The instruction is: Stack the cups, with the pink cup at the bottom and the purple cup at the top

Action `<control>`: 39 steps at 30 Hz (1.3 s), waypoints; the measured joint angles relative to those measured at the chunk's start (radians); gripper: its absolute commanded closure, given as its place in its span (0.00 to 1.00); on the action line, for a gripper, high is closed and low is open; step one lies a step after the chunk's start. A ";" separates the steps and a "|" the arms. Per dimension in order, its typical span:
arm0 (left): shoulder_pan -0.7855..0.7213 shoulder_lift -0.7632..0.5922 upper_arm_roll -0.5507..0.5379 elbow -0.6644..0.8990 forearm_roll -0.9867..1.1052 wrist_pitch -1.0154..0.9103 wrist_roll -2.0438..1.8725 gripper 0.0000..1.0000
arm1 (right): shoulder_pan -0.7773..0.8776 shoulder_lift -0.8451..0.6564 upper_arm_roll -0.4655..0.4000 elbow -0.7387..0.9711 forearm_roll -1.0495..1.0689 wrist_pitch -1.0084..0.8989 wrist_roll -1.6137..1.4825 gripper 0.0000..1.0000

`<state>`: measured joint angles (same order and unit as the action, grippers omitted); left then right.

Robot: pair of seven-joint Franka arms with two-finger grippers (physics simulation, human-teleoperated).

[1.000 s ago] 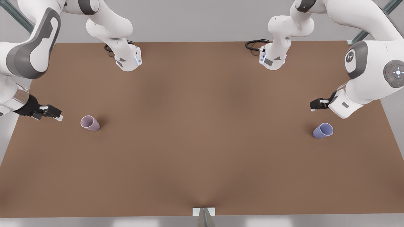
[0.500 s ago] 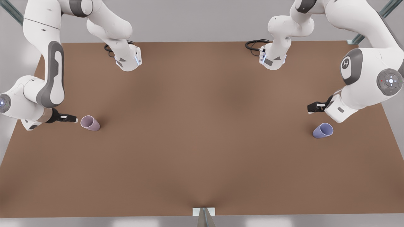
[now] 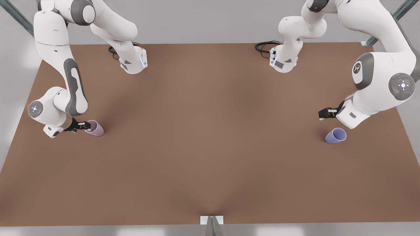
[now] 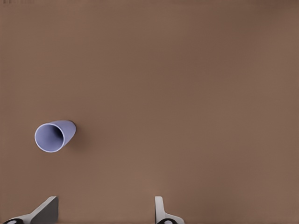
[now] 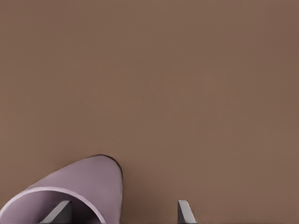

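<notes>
Cups: one pink cup [image 3: 95,128], one purple cup [image 3: 335,135].

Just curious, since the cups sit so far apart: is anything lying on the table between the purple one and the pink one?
Nothing visible: bare brown table lies between the purple cup and the pink cup.
</notes>
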<state>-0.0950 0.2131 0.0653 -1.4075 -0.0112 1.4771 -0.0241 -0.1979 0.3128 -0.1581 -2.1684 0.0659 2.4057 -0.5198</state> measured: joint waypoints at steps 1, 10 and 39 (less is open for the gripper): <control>0.000 0.001 0.000 0.000 0.000 0.001 0.000 0.00 | 0.000 0.005 0.000 -0.004 0.000 0.011 -0.010 0.29; 0.000 0.004 0.003 -0.001 0.000 0.005 -0.001 0.00 | 0.000 0.002 0.000 -0.004 0.004 0.025 -0.083 0.79; 0.038 0.057 0.301 -0.401 -0.037 0.392 0.242 0.00 | 0.836 0.587 0.252 1.140 0.029 -0.265 0.656 0.79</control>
<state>-0.0569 0.2700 0.3666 -1.8082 -0.0479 1.8691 0.2179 0.6377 0.8995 0.0936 -1.0282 0.0949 2.1409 0.1363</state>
